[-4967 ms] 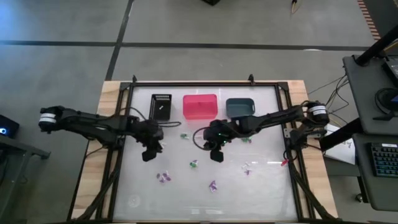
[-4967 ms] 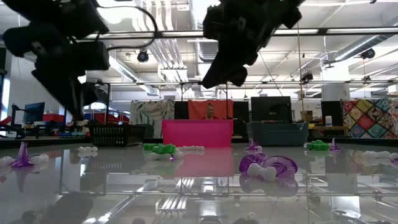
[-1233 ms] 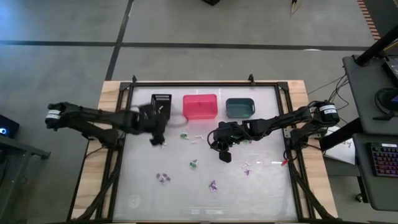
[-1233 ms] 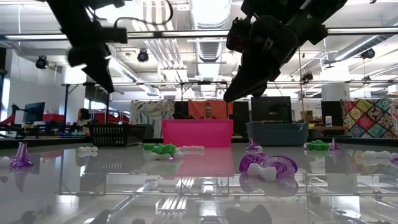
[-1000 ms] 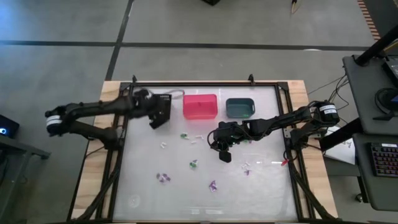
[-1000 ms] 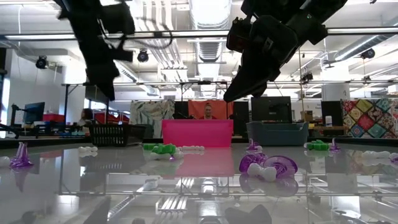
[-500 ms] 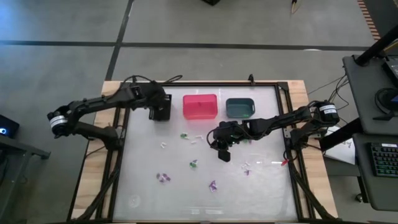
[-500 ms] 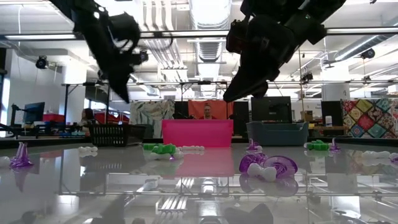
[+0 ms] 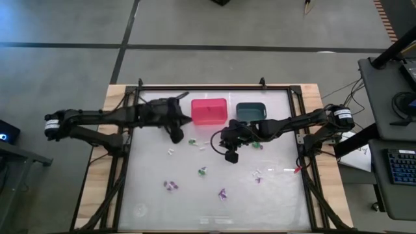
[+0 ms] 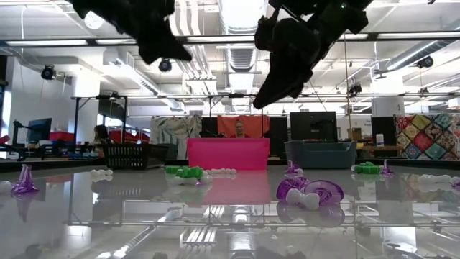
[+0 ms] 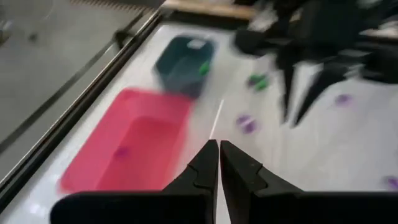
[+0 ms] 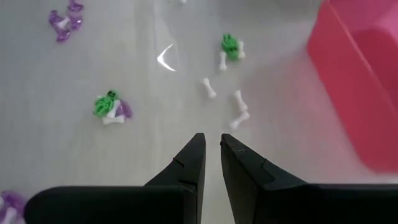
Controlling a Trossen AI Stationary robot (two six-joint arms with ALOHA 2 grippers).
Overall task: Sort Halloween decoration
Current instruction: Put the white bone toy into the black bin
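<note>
Pink bin (image 9: 208, 111): the clenched, empty left gripper (image 9: 176, 136) has swung from the black bin (image 9: 160, 104) to just beside it. Right gripper (image 9: 231, 156), slightly parted, grasps nothing. Trinkets (image 9: 202, 171) remain scattered on the table (image 9: 149, 195); sorting continues.

Bright overhead light, blurred wrist views

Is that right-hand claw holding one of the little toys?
No, the right gripper has nothing between its fingers; the trinkets lie loose on the table.
</note>
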